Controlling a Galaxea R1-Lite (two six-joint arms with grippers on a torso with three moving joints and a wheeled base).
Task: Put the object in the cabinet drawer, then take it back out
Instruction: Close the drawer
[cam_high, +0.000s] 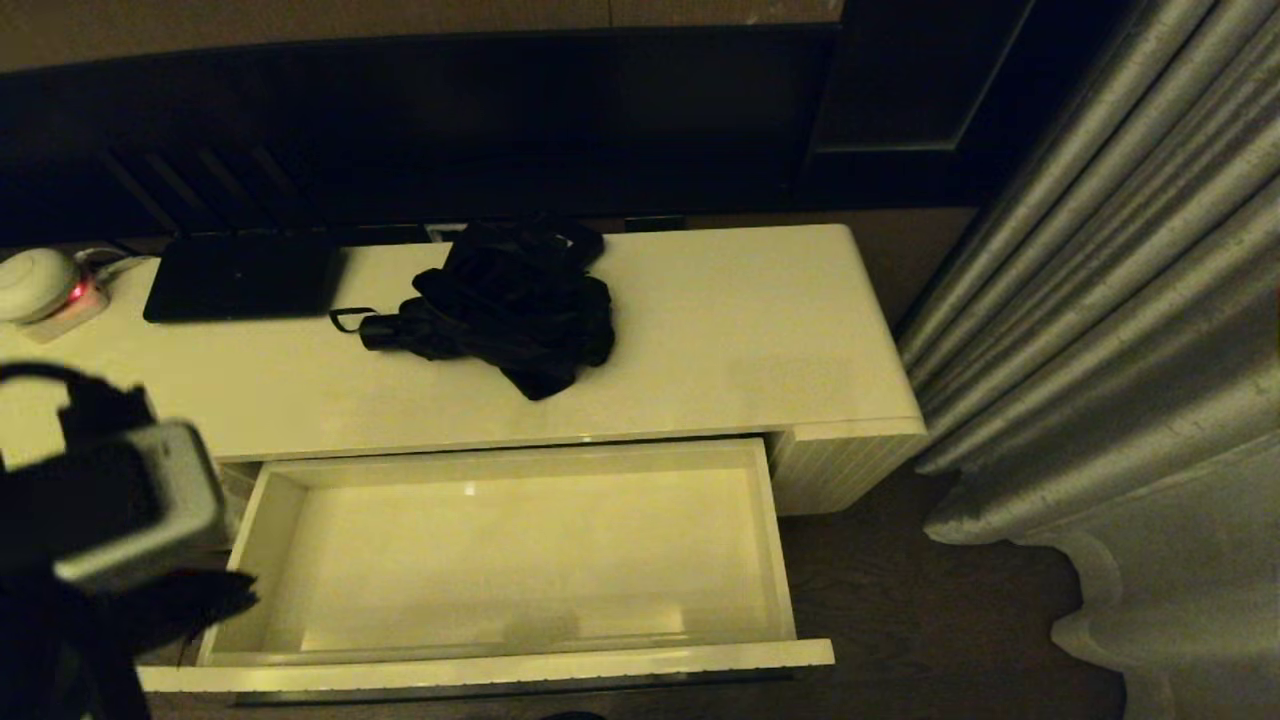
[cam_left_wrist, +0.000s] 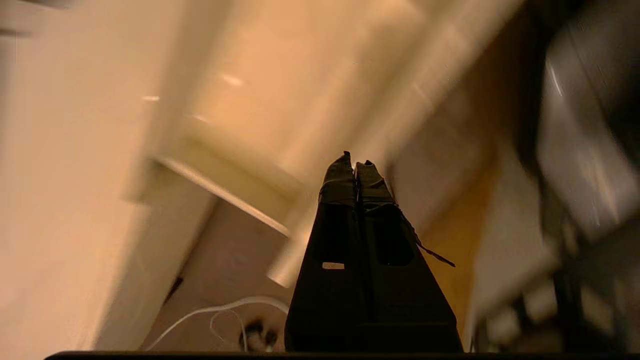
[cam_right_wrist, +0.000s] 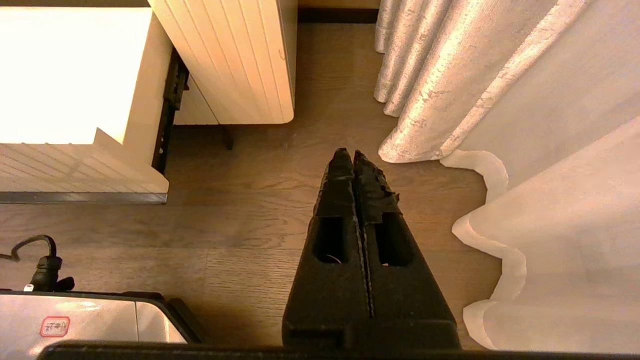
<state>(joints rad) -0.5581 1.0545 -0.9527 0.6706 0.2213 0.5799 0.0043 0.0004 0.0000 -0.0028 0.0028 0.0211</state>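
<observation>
Dim, warm light falls on a cream surface (cam_high: 760, 340), the top of a low cabinet with a dark wall panel behind it and grey curtains (cam_high: 1120, 330) hanging to its right. On that surface, toward the back and near the middle, lies the black umbrella (cam_high: 505, 305), its fabric bunched loosely, its short handle pointing left with a thin wrist loop at the end. Just left of it sits a flat black device (cam_high: 243, 277), and at the far left edge a white rounded object (cam_high: 35, 282) with a small red light beside it. Below the surface the drawer (cam_high: 520, 655) stands pulled out, its pale interior holding nothing.

At the left of the head view, beside the drawer's left front corner, the left arm shows blurred. Its left gripper (cam_left_wrist: 356, 167) is clenched on nothing, the 2 fingertips pressed together. Over the wooden floor (cam_right_wrist: 250, 240), near the curtains, the right gripper (cam_right_wrist: 352, 162) hangs likewise clenched and holds nothing.
</observation>
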